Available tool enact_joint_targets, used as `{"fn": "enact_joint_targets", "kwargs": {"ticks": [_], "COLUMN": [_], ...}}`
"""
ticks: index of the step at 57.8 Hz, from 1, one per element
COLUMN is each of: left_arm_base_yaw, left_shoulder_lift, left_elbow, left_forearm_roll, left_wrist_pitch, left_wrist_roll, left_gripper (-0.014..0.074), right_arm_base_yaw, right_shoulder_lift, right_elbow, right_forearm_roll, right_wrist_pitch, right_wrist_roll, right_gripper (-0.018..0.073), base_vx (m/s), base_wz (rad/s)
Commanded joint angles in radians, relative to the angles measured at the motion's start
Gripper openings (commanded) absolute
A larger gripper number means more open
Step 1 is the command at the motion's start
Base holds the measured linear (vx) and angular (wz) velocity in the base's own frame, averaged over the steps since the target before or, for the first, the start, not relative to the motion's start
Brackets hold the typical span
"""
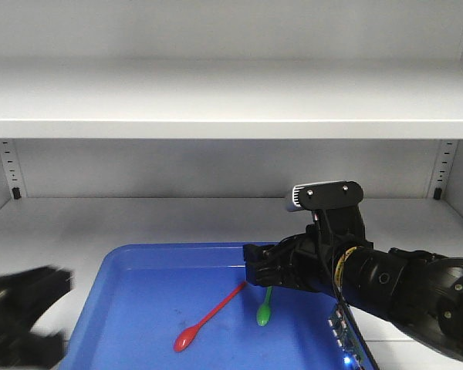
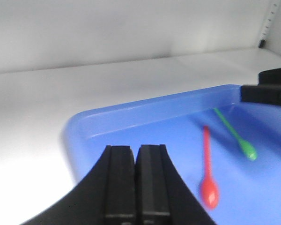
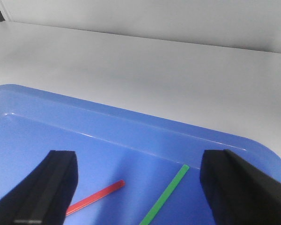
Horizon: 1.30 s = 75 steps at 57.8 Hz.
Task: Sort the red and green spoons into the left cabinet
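Right wrist-mounted: right gripper [image 3: 136,187] spread above 2 spoons [image 3: 165,197].

1. The tray [image 1: 139,293] lies on the lower shelf [image 1: 139,220] of the cabinet [image 1: 231,100], towards its front.
2. In the tray lie two spoons, one spoon [image 1: 212,314] to the left and the other spoon [image 1: 265,308] just beside it on the right.
3. The right gripper [image 1: 256,271] hangs over the handle ends of both spoons.
4. The left gripper [image 1: 19,308] is at the tray's left edge.
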Motion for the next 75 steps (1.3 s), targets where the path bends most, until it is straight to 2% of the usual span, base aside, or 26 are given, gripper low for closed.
{"fn": "enact_joint_targets", "kwargs": {"ticks": [1, 5, 10, 15, 21, 29, 31, 39, 48, 75], "left_arm_base_yaw": [0.044, 0.091, 0.154, 0.23, 0.292, 0.323, 0.331, 0.368, 0.409, 0.409], "left_shoulder_lift": [-0.134, -0.262, -0.43, -0.606, -0.768, -0.913, -0.943, -0.935, -0.934, -0.932], "left_elbow": [0.126, 0.261, 0.388, 0.48, 0.548, 0.62, 0.622, 0.619, 0.619, 0.619], "left_forearm_roll": [-0.061, -0.096, -0.123, -0.132, -0.131, -0.12, -0.1, -0.025, -0.027, -0.027], "left_wrist_pitch": [-0.204, -0.287, -0.303, -0.262, -0.21, -0.155, -0.096, 0.008, 0.017, 0.017], "left_wrist_roll": [0.058, 0.074, 0.074, 0.074, 0.074, 0.075, 0.079, 0.084, 0.084, 0.084], "left_gripper": [-0.0008, -0.0008, -0.0008, -0.0008, -0.0008, -0.0008, -0.0008, -0.0006, -0.0006, -0.0006], "right_arm_base_yaw": [-0.001, -0.001, -0.001, -0.001, -0.001, -0.001, -0.001, -0.001, -0.001, -0.001], "right_shoulder_lift": [-0.037, -0.037, -0.037, -0.037, -0.037, -0.037, -0.037, -0.037, -0.037, -0.037], "right_elbow": [-0.037, -0.037, -0.037, -0.037, -0.037, -0.037, -0.037, -0.037, -0.037, -0.037], "right_forearm_roll": [-0.01, -0.01, -0.01, -0.01, -0.01, -0.01, -0.01, -0.01, -0.01, -0.01], "right_wrist_pitch": [-0.051, -0.051, -0.051, -0.051, -0.051, -0.051, -0.051, -0.052, -0.048, -0.048], "right_wrist_roll": [-0.003, -0.003, -0.003, -0.003, -0.003, -0.003, -0.003, -0.003, -0.003, -0.003], "right_gripper": [0.0581, 0.0581, 0.0581, 0.0581, 0.0581, 0.0581, 0.0581, 0.0581, 0.0581, 0.0581], "base_vx": [0.0, 0.0, 0.0, 0.0, 0.0, 0.0, 0.0, 0.0, 0.0, 0.0], "base_wz": [0.0, 0.0, 0.0, 0.0, 0.0, 0.0, 0.0, 0.0, 0.0, 0.0]}}
